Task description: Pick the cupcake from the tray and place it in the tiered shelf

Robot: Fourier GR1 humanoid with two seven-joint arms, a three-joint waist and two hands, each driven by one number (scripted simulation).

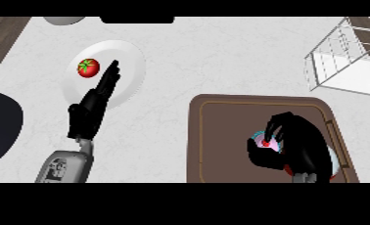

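On the near right of the pale desk (217, 57) lies a brown tray (224, 141), and over its right half the right hand (296, 143) bends down with its fingers (274, 123) curled round the cupcake (260, 141). Part of the cupcake's top shows between the thumb and fingers: pink icing with a touch of red and a teal rim; the rest is hidden under the black palm. Whether the cupcake is resting on the tray or is lifted off it cannot be told from this view. At the far right edge stands the tiered shelf (336, 57), a white wire frame, close to the tray's far edge and apart from the hand. On the left side of the desk sits a white plate (127, 60) with a red tomato (88, 67) on its left part. The left hand (92, 109) shows at the near left, its fingers straight and pointing away toward the far side, lying over the plate's near edge just to the right of the tomato and holding nothing.
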